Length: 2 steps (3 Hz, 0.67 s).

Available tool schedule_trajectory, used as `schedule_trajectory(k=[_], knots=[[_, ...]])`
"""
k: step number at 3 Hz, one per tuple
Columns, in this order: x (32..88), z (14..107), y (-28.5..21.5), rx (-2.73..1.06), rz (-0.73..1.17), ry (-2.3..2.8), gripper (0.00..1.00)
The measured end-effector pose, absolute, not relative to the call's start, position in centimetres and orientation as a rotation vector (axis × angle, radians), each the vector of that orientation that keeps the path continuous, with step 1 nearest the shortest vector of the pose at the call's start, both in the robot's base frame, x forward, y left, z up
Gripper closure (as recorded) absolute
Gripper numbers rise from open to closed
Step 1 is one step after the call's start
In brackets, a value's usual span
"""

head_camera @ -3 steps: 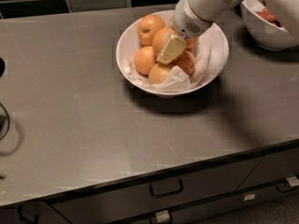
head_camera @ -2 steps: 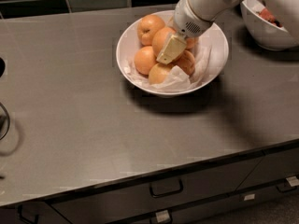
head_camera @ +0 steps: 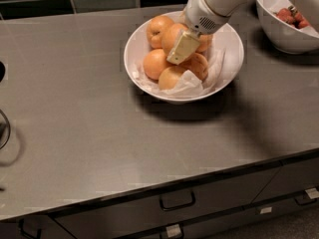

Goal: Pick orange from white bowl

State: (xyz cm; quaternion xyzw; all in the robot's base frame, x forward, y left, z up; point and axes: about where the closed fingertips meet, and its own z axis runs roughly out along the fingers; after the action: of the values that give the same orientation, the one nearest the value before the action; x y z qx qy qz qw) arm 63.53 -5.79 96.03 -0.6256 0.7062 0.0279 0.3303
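Observation:
The white bowl stands on the counter at the back, lined with crumpled white paper and holding several oranges. My gripper reaches down into it from the upper right, and its cream-coloured tip rests among the fruit. The tip lies against the right side of a round deep-orange orange on top of the pile. Paler oranges lie around it at the back left, the left and the front. The white arm hides the back right of the bowl.
A second white bowl with red fruit pieces stands at the back right, close to the arm. The grey counter runs to a front edge with drawers below. A dark tiled wall stands behind. A dark object edges in at far left.
Almost nothing differs. The gripper stays in the bowl against the same orange, perhaps a touch higher.

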Motion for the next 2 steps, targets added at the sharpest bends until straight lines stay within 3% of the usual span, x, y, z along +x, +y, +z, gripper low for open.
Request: schedule_trajectory(k=[2], knots=[[62.9, 99.7, -6.1, -1.591, 0.045, 1.773, 1.00]])
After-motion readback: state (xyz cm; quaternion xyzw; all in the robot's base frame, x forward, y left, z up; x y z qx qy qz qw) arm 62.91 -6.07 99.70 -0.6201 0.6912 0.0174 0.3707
